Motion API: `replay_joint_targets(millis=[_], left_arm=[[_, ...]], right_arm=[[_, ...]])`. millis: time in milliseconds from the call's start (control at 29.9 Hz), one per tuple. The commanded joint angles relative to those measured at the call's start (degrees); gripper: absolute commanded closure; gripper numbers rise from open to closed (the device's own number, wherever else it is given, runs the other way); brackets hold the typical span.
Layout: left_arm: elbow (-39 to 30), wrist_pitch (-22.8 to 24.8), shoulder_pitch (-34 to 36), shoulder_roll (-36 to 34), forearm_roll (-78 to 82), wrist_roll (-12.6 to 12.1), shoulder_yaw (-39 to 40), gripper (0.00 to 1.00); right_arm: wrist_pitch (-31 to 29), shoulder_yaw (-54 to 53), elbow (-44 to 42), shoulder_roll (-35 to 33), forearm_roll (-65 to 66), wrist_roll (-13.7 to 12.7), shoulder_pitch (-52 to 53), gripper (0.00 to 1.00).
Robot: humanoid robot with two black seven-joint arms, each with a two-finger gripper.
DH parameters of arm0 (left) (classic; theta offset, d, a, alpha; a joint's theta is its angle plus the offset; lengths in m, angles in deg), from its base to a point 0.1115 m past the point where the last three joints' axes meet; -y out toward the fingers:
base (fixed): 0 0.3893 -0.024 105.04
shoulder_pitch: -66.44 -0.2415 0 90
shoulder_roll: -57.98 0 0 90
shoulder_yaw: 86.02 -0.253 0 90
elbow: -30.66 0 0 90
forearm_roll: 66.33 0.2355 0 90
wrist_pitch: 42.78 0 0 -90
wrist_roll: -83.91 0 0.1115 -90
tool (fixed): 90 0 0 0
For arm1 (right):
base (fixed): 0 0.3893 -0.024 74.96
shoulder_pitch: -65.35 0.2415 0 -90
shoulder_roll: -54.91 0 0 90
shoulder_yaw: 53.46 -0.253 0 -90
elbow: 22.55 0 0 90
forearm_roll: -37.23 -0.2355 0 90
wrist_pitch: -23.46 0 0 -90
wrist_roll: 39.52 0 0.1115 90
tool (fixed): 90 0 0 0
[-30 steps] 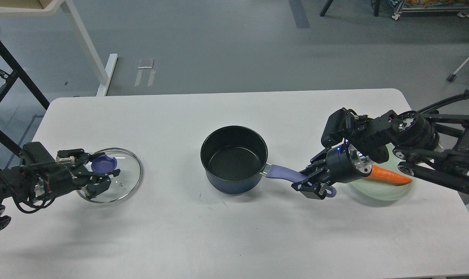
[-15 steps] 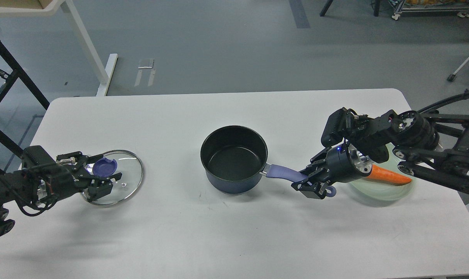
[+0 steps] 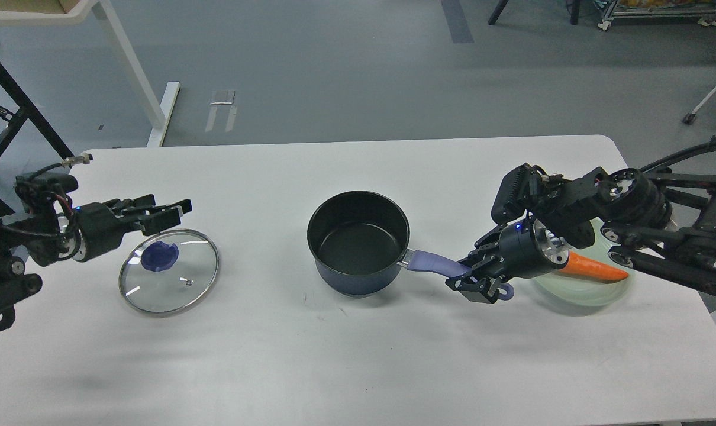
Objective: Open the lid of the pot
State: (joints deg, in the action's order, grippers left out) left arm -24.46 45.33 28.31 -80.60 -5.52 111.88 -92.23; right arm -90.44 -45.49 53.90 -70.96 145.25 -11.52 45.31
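The glass lid (image 3: 169,271) lies flat on the white desk (image 3: 358,355), off the pot (image 3: 358,241) and well apart from it at its 9 o'clock. The lid has a blue knob (image 3: 160,256). The left end effector (image 3: 168,214) hangs just past the lid at its 12 o'clock, not touching it; I cannot tell how its fingers stand. The right end effector (image 3: 475,283) is pinching the pot's blue handle (image 3: 438,264) at the pot's 3 o'clock. Behind it, a carrot (image 3: 594,270) lies on a pale plate (image 3: 589,293).

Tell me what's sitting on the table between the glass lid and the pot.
Nothing: in the head view, only bare white table separates the glass lid from the pot.
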Motion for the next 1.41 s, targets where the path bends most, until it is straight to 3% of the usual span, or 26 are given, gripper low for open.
replay_joint_targets(millis=[0, 134, 268, 401, 535, 636, 703, 836, 1071, 1372], left_arm=[[-0.6, 12.84, 2.7, -0.37, -22.08, 0.02, 3.83, 0.05], [-0.6, 20.51, 3.93, -0.11, -42.83, 0.02, 7.08, 0.05], [-0.43, 20.87, 5.25, 0.24, -51.83, 0.02, 8.58, 0.03], [0.01, 20.87, 6.75, 0.59, -52.46, 0.02, 8.85, 0.02], [0.01, 20.96, 6.84, 0.68, -52.46, 0.02, 8.85, 0.01], [0.01, 20.52, 6.84, 1.2, -52.46, 0.02, 8.85, 0.01], [0.01, 20.35, 6.93, 1.65, -52.46, 0.02, 9.02, 0.01], [0.01, 18.68, 7.19, 2.7, -52.37, 0.02, 10.34, 0.01], [0.01, 16.92, 6.66, 5.51, -52.54, -0.37, 14.38, 0.01], [1.24, 16.74, 5.17, 9.82, -54.56, -0.82, 15.44, 0.01]], right_arm=[[-0.01, 0.11, 0.01, 0.01, 0.0, 0.0, -0.08, 0.71], [-0.01, 0.2, 0.01, 0.01, 0.0, 0.0, -0.17, 0.7], [-0.01, 0.2, 0.01, 0.01, 0.0, 0.0, -0.26, 0.68], [-0.01, 0.2, 0.01, 0.1, 0.0, 0.0, -0.26, 0.58], [-0.01, 0.2, 0.01, 0.01, 0.0, 0.0, -0.17, 0.41], [0.08, -0.07, 0.01, -0.25, -0.17, 0.0, -0.17, 0.15], [0.43, -0.85, 0.01, -1.13, -0.7, 0.0, -0.17, 0.05], [0.7, -5.77, 0.01, -3.59, -4.72, 0.0, -0.26, 0.03], [2.8, -14.12, -2.88, -6.14, -28.44, 0.0, -0.17, 0.02], [16.15, -17.46, -15.36, -1.4, -69.83, 0.0, -2.89, 0.02]])
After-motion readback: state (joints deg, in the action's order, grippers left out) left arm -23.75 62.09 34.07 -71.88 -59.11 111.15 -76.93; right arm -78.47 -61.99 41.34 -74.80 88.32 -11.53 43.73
